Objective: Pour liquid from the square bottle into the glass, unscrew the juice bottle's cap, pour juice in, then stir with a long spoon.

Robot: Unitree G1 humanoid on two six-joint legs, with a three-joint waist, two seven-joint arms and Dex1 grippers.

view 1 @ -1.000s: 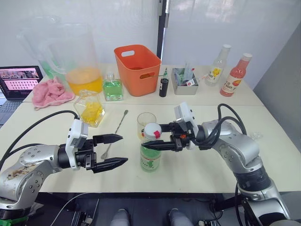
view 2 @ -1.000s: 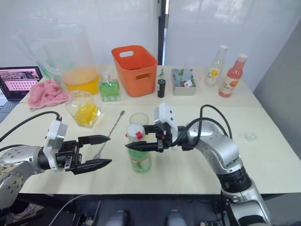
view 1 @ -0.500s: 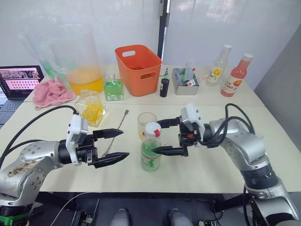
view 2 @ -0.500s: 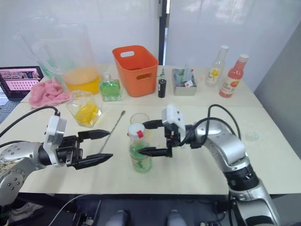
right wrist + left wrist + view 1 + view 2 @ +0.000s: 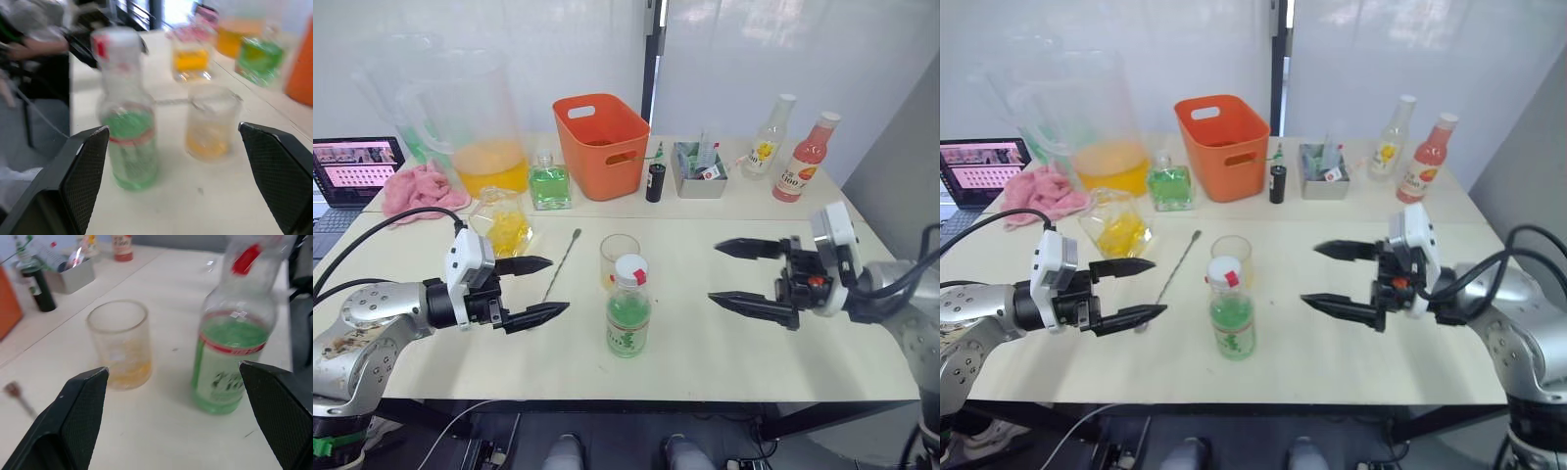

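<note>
1 juice bottle (image 5: pixel 627 315) capped, upright | 1 glass (image 5: pixel 618 260) (yellow liquid inside) just behind | 1 long spoon (image 5: pixel 559 264) flat | 2 grippers: left gripper (image 5: pixel 539 289), right gripper (image 5: pixel 732 273), both spread wide, holding nothing

orange bin (image 5: pixel 600 144), pink cloth (image 5: pixel 419 191), laptop (image 5: pixel 354 168)

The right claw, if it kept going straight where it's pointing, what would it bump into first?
Probably the juice bottle. The right claw is open and points across the table toward it, with bare tabletop between. The glass stands just behind the bottle, so depth makes it a close call.
</note>
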